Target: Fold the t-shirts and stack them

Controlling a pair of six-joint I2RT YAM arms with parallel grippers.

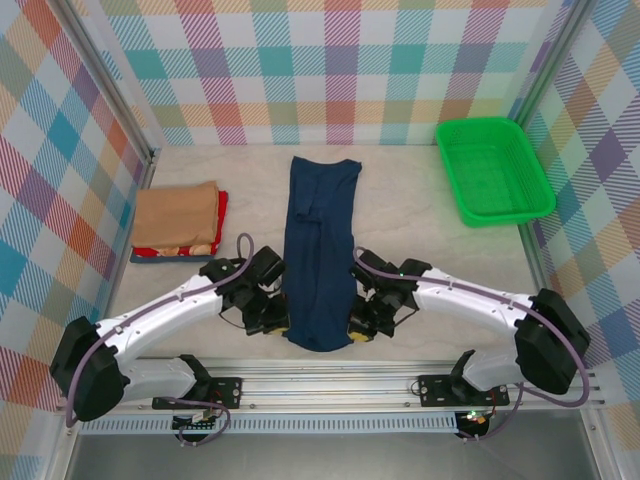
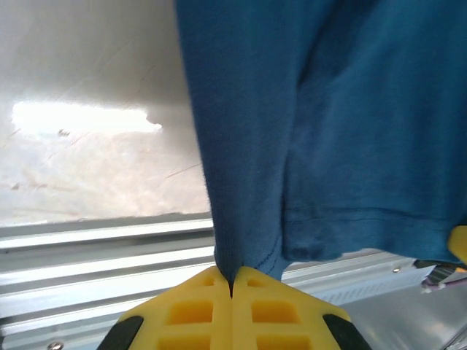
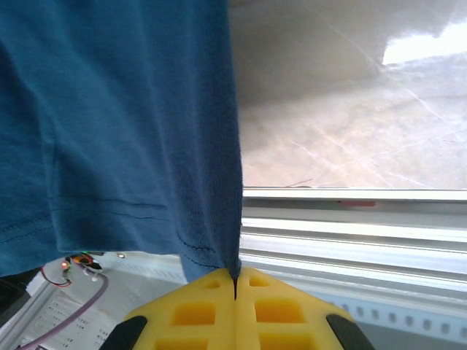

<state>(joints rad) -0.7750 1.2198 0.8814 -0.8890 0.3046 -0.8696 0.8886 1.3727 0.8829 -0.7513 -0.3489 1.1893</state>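
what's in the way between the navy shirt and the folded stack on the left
Nothing visible: bare table lies between the navy shirt and the folded stack. The left gripper and right gripper are shut on its near hem.

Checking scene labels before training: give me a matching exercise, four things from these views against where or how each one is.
1 navy shirt
2 tan shirt
3 basket
4 left gripper

A far right, at the back
B jaws shut on the navy shirt's near corner
C folded, at the left
D laid long down the middle

Pairs: 1-D, 2-C, 3-A, 4-B
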